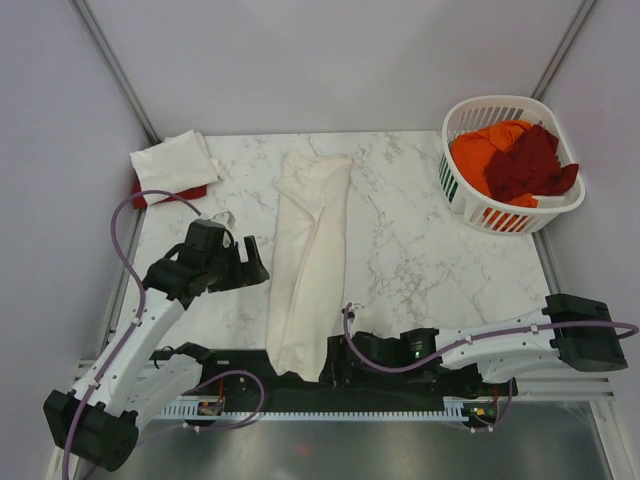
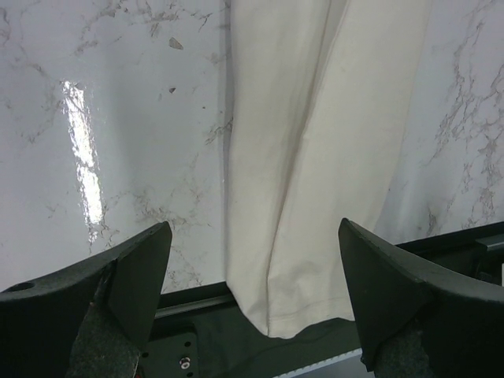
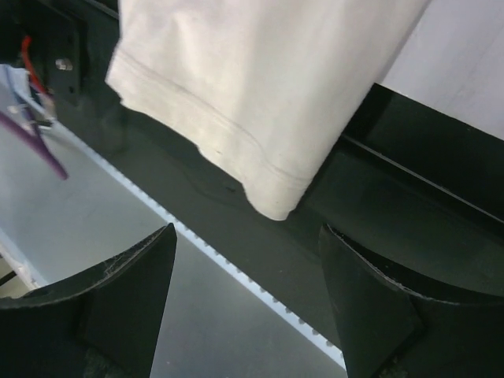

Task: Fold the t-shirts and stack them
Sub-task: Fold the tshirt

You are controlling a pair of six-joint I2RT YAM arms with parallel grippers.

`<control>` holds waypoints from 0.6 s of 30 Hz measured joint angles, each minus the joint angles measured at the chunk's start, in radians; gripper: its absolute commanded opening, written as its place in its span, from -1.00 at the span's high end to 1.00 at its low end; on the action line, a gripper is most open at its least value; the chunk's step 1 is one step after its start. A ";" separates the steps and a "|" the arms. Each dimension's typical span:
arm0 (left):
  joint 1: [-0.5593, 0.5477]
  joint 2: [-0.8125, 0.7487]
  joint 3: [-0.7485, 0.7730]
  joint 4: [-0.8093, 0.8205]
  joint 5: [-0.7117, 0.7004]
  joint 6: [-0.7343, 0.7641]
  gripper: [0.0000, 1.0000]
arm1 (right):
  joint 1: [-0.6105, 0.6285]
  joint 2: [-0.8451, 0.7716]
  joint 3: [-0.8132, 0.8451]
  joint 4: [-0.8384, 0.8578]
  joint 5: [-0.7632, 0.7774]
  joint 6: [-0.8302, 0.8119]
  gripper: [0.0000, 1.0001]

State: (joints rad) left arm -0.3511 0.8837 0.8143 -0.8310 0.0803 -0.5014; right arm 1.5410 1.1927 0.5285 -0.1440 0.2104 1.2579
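A cream t-shirt [image 1: 308, 255], folded into a long strip, lies down the middle of the marble table [image 1: 420, 250]. Its hem hangs over the near edge onto the black base rail. My left gripper [image 1: 252, 268] is open and empty just left of the strip. In the left wrist view [image 2: 256, 303] the shirt [image 2: 315, 157] lies between and beyond the fingers. My right gripper [image 1: 336, 366] is open and empty right beside the hanging hem. In the right wrist view [image 3: 248, 307] the hem [image 3: 252, 102] is just ahead of it. A folded white shirt [image 1: 173, 160] lies on a red one [image 1: 150, 193] at the back left.
A white laundry basket [image 1: 455, 190] at the back right holds orange [image 1: 485, 150] and dark red [image 1: 530, 165] shirts. The black base rail [image 1: 400, 395] and cables run along the near edge. Grey walls close in the table.
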 measured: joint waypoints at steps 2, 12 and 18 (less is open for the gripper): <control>0.000 -0.003 0.000 0.000 0.000 0.000 -0.88 | -0.005 0.043 0.008 -0.008 -0.008 0.000 -0.60; -0.018 -0.017 0.000 0.000 -0.001 -0.006 -0.87 | -0.079 0.140 0.011 0.045 -0.094 -0.004 -0.23; -0.027 -0.027 0.000 0.000 -0.005 -0.008 -0.87 | -0.089 0.182 0.012 0.076 -0.127 -0.010 0.42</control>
State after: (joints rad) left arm -0.3782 0.8562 0.8143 -0.8307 0.0757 -0.5091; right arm 1.4525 1.3750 0.5407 -0.0685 0.0830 1.2476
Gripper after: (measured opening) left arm 0.939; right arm 0.377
